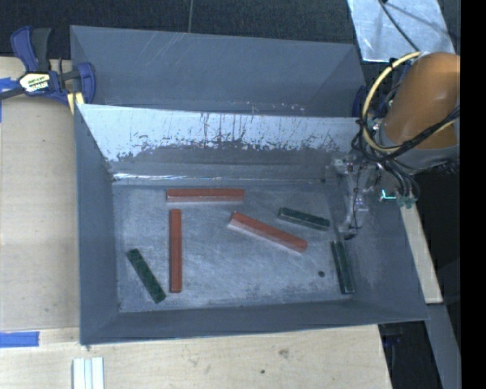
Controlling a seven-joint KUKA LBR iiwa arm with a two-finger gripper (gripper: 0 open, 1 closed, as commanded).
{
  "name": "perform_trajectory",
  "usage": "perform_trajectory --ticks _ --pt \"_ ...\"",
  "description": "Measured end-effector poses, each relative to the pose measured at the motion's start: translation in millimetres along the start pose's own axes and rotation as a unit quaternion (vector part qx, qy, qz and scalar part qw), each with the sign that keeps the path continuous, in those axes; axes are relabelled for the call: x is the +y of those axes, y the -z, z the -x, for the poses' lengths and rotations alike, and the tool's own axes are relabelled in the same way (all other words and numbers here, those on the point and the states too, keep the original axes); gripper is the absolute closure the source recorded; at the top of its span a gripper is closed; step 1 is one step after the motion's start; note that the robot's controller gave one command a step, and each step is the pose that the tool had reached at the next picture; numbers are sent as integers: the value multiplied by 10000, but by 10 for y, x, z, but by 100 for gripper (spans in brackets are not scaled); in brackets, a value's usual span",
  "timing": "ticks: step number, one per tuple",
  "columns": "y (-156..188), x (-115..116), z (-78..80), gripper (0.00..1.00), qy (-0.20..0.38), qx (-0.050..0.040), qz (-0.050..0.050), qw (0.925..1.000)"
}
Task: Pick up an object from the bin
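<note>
Approach step: your pincer (351, 225) hangs near the bin's (227, 79) right wall, its opening unreadable. Next, centre over the dark green bar (342, 267).

the scene is moderately lit, with soft, even light falling from above and no hard beam. the grey bin (93, 241) catches most of it on the upper band of its far wall (227, 124), which looks pale and slightly glaring, while the strip just under that band is darker. the bin floor (227, 270) has a lighter patch in the middle and dulls toward the corners and the near wall. the red-brown bars (176, 250) lying there cast only thin, faint shadows. the orange cover (425, 96) on the arm carries a broad, soft sheen. beyond the bin's far rim the ground sinks to near black.
</note>
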State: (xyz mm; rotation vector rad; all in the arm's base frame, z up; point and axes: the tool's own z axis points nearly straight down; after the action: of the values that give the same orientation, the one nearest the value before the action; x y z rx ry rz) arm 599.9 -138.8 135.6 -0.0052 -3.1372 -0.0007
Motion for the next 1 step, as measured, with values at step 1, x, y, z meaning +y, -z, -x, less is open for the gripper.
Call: perform_trajectory --ticks 1 --pt "-675 442 21 0 1249 -11 6 9922"
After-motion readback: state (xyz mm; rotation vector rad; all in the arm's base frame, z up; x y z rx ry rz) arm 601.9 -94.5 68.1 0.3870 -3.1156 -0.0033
